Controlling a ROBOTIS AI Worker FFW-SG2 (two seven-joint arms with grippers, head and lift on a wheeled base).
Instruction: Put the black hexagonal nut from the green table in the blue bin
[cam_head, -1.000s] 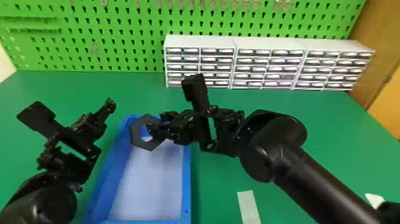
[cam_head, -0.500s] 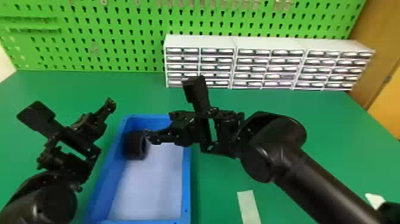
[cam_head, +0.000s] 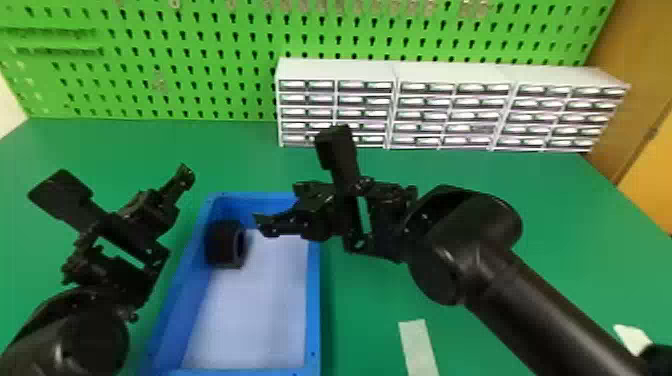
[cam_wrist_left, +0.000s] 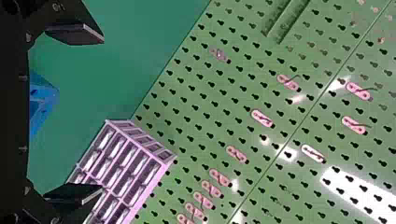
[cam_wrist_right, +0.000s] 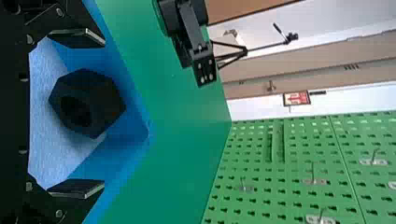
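Inside the blue bin lies the black hexagonal nut, near its far left corner, the hole facing right. My right gripper is above the bin's far end, just right of the nut and apart from it. In the right wrist view the nut is seen beyond the right gripper, whose fingers are spread wide with nothing held. My left gripper stays parked left of the bin; the left wrist view shows the left gripper open too, a bit of the blue bin between its fingers.
White drawer cabinets stand at the back of the green table, before a green pegboard. A pale strip lies right of the bin, another white piece farther right, beside my right arm.
The nut left my right gripper and dropped into the bin, turning as it fell and settling by the left wall. The right gripper opened. The left arm kept still.
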